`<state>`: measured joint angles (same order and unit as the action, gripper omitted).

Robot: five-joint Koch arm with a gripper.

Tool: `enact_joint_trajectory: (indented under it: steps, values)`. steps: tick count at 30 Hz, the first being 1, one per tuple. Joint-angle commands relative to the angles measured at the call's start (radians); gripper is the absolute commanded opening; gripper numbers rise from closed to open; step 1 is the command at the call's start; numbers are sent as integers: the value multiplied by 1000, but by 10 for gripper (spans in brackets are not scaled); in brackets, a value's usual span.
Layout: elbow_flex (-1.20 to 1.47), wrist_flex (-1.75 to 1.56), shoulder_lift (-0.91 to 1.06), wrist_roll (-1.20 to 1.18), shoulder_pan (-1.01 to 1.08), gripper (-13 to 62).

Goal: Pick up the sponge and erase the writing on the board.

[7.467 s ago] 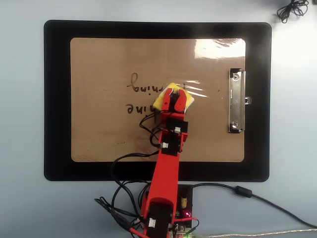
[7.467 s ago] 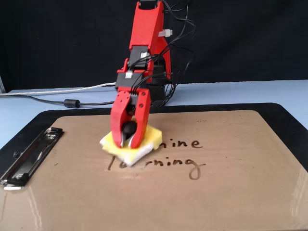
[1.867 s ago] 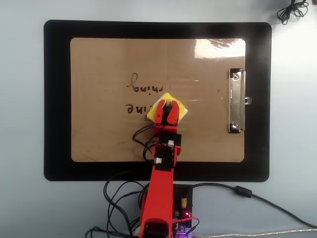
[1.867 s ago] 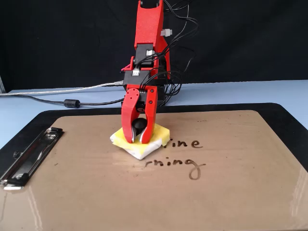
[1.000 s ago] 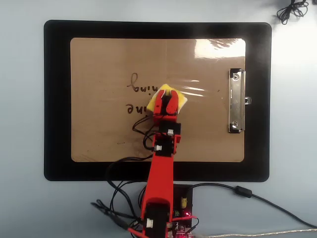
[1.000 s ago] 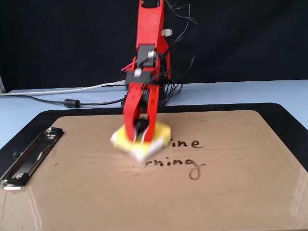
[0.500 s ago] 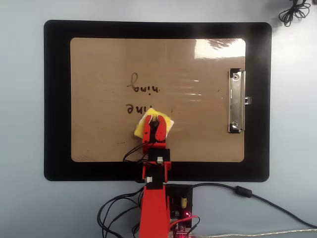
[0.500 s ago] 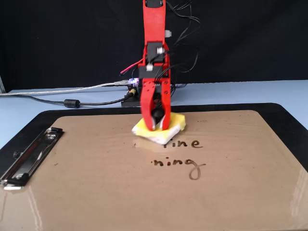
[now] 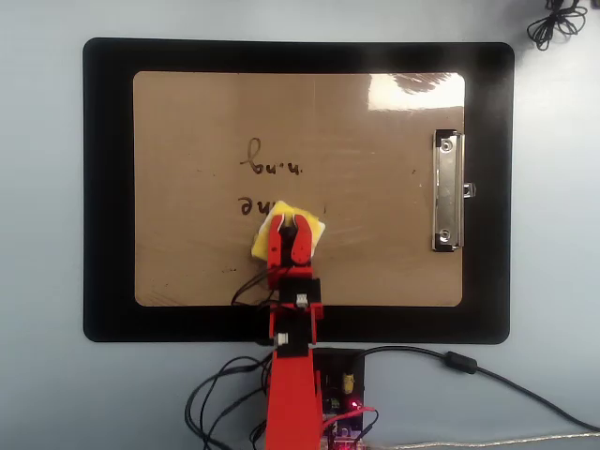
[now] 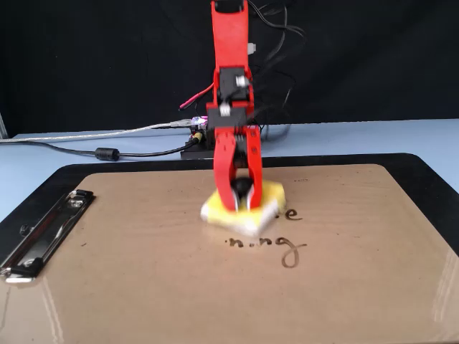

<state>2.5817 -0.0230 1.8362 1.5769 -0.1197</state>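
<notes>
Overhead view: board [image 9: 187,112], brown, silver clip [image 9: 448,191] at right, lying on black mat [image 9: 108,187]. Red gripper [image 9: 289,225] clenched on sponge [image 9: 263,235], which rests on the board over the lower line of writing [image 9: 270,169].

Fixed view: gripper [image 10: 242,204] straddling the black knob, sponge [image 10: 271,193] flat on board [image 10: 129,287]; slightly blurred. Remaining writing [image 10: 276,247] faint, apparently partial letters.

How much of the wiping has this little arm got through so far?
The sponge is already picked up: the gripper is clamped on its black knob and presses it onto the board. Part of the writing is gone; in the overhead view a few letters of each line remain beyond the sponge, waiting to be wiped.
</notes>
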Motion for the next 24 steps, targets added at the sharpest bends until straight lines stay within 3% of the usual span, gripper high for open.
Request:
enact_joint_trajectory:
  steps: [1,4,9,11,14,20,24]
  values:
    - [78,28,164,-25,-11,-81]
    - [-14,14,51,-29,-11,-81]
    - [-592,-58,-561,-31,-8,-81]
    - [-758,-63,-704,-29,-14,-81]
    - [-658,-58,-649,-28,-17,-81]
    - [-127,-52,-118,25,-112,-81]
    - [-178,-64,-193,44,-147,-81]
